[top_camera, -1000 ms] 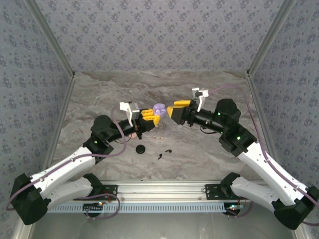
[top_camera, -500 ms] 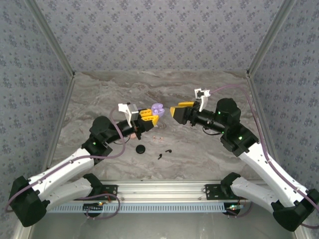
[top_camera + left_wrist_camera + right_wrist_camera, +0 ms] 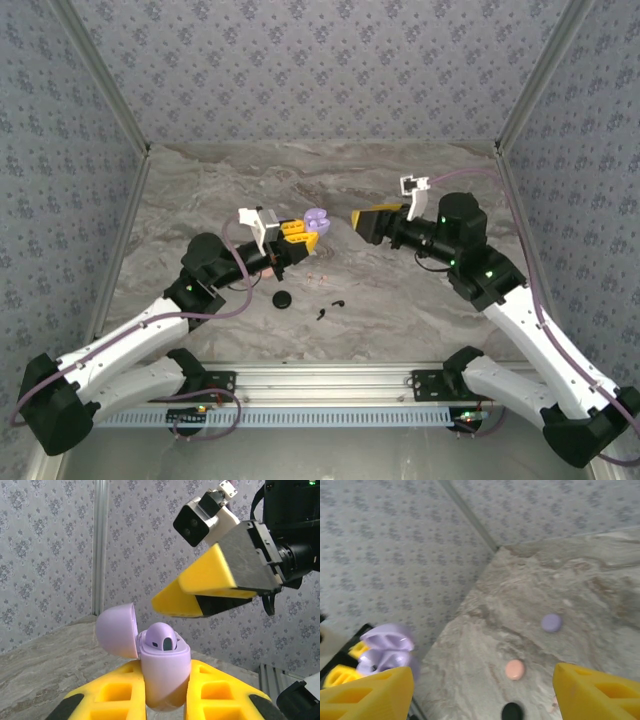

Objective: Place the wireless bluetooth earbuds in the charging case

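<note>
Left pincer (image 3: 308, 233) is clamped on the charging case (image 3: 317, 218). The lilac body is pinched between its two yellow fingers (image 3: 107, 695) and held off the surface (image 3: 200, 200). The case is kept upright, with the lid (image 3: 117, 630) hinged open and tipped back to the left in the left wrist view. One lilac earbud (image 3: 163, 639) is seated in the top of the case. Whether a second bud sits beside it cannot be told.

Right pincer (image 3: 362, 222) is apart, with its fingers (image 3: 365, 692) spread wide. In the top view it is drawing away to the right of the case, tips aimed at it, not touching. From the left wrist view it is seen above and to the right of the case, with a gap between them. In the right wrist view the case is seen blurred, just above the left-hand finger.

Loose items on the surface:
- Pinkish earbuds (image 3: 318, 277) are found just to the near side of the left pincer tips.
- Black earbuds (image 3: 338, 302) are found further toward the near edge, slightly right of those tips.
- Black disc (image 3: 283, 299) is placed on the near side of the left pincer, left of the black earbuds.
- Lilac disc (image 3: 551, 623) and pinkish disc (image 3: 515, 669) are framed between the right pincer fingers, lying on the surface beyond them.
</note>
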`<state>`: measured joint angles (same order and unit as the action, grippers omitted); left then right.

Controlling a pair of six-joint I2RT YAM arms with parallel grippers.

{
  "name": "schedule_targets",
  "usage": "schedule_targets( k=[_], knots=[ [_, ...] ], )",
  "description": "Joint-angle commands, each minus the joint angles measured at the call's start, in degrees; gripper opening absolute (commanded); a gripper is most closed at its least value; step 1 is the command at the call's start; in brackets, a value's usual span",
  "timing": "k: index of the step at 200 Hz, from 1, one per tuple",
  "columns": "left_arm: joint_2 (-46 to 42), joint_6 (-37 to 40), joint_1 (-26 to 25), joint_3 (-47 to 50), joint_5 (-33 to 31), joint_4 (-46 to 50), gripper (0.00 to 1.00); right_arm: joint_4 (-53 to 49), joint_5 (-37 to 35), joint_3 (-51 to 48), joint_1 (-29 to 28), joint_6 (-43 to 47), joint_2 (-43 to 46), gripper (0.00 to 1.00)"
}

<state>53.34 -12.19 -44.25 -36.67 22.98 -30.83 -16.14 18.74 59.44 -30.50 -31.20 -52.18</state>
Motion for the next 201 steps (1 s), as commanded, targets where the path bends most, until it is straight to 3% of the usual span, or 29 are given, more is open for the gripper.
schedule_targets(
  k=[1,23,55,112,167,201],
  knots=[
    [-1.8,1.5,0.1,0.7,-0.9,1.0,0.0,-13.7,-7.1,5.3,3.7,3.3,-0.9,0.76],
    [-2.7,1.6,0.0,1.6,-1.5,1.6,0.0,-27.9,-14.0,8.4,8.4,6.4,-6.8,0.75],
    [-4.2,2.6,0.0,1.9,-2.0,3.6,0.0,-35.2,-17.9,11.7,14.2,12.9,-19.6,0.72],
    [-6.4,3.1,0.0,2.5,-2.8,5.6,0.0,-31.8,-20.3,18.8,20.2,19.4,-42.8,0.62],
    [-6.7,2.8,0.0,2.6,-2.5,5.8,0.0,-30.9,-18.6,31.3,22.0,21.7,-62.4,0.51],
    [-6.6,3.0,0.0,2.5,-2.6,6.0,0.0,-32.3,-20.1,38.0,22.2,22.5,-70.0,0.48]
  ],
)
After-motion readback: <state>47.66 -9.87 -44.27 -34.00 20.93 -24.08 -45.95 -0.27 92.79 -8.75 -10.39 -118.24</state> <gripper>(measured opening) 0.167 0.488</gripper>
